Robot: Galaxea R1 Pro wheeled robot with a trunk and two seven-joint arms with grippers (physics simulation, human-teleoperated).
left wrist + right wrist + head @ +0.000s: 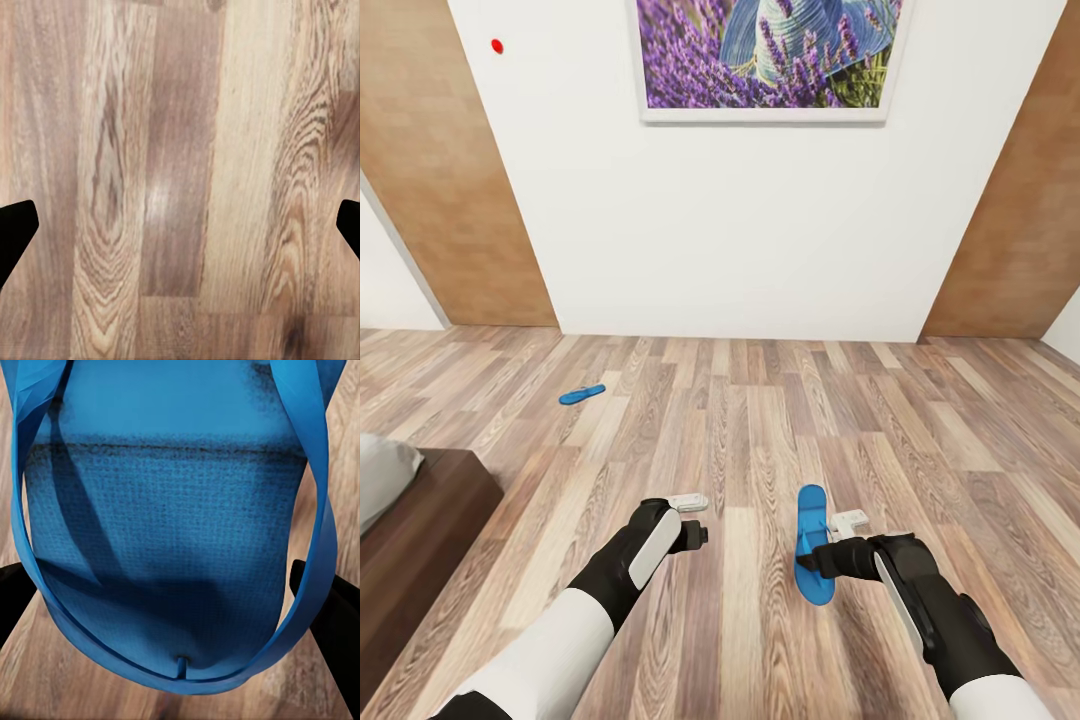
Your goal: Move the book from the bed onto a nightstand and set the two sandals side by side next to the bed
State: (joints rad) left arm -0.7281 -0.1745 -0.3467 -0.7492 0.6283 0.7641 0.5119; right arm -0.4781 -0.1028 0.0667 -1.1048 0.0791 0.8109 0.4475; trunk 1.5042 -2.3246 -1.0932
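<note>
Gripping one blue sandal [813, 545] above the plank floor [760, 420], the right gripper [822, 556] had its jaws closed on it. The left gripper [695, 520] hung wide apart, empty. The other sandal [582, 394] lay farther off, beyond the bed [420, 530].

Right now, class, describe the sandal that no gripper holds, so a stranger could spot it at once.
Start at the white wall with the framed lavender picture, then look down to the wood-plank floor. The loose sandal lies flat there on the left, beyond the bed corner. Unlike the other sandal, gripped by the right gripper, it lies alone and untouched.
</note>
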